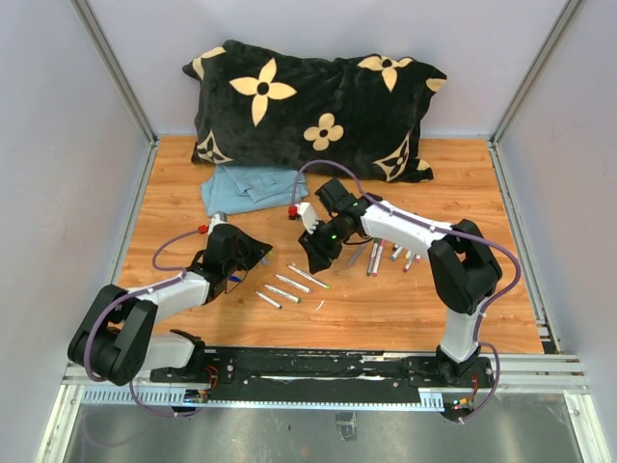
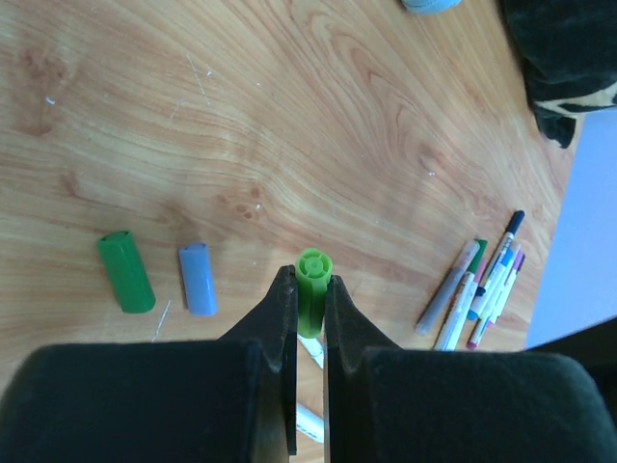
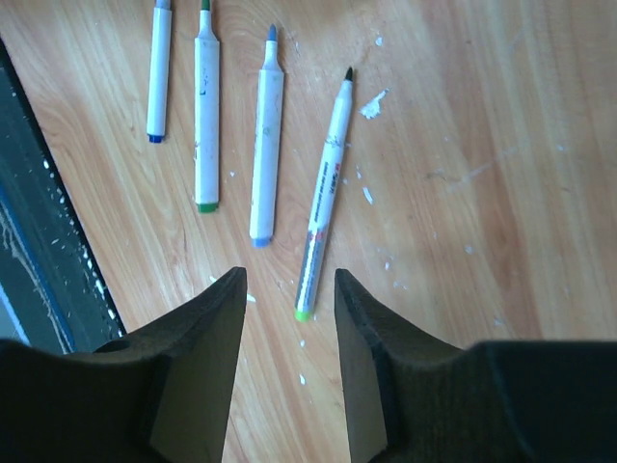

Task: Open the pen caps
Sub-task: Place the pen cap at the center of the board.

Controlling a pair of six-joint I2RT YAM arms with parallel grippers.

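1. Left gripper [image 2: 308, 289], the near one and well short of the pillow [image 1: 318, 106]. It is clenched on a green cap [image 2: 312, 278]. The cap stands up between the two fingertips, its round end toward the wrist camera, pinched on both sides.
2. Two loose caps lie flat on the table [image 1: 463, 299], on the side of that gripper away from the pillow. They are a second green cap [image 2: 125, 272] and a blue cap [image 2: 198, 278], side by side with a small gap. Neither touches the gripper.
3. A row of four uncapped pens [image 1: 289, 287] lies roughly parallel with tips bare, between the two grippers and nearer the bases than the pillow.
4. Right gripper [image 3: 289, 289], closer to the pillow than the left one. Its jaws are parted with nothing between them. It hangs over the light-green butt end of the thin pen [image 3: 326, 183] at the edge of that row. It does not make contact.
5. A bunch of pens [image 2: 482, 285] lies close together, a little nearer the pillow than the row. Coloured ends show, but they are too small to tell which are caps.
6. A blue cloth [image 1: 246, 185], crumpled, lies against the pillow's near edge.
7. The pillow is black with cream flower shapes and sits at the far end of the table.
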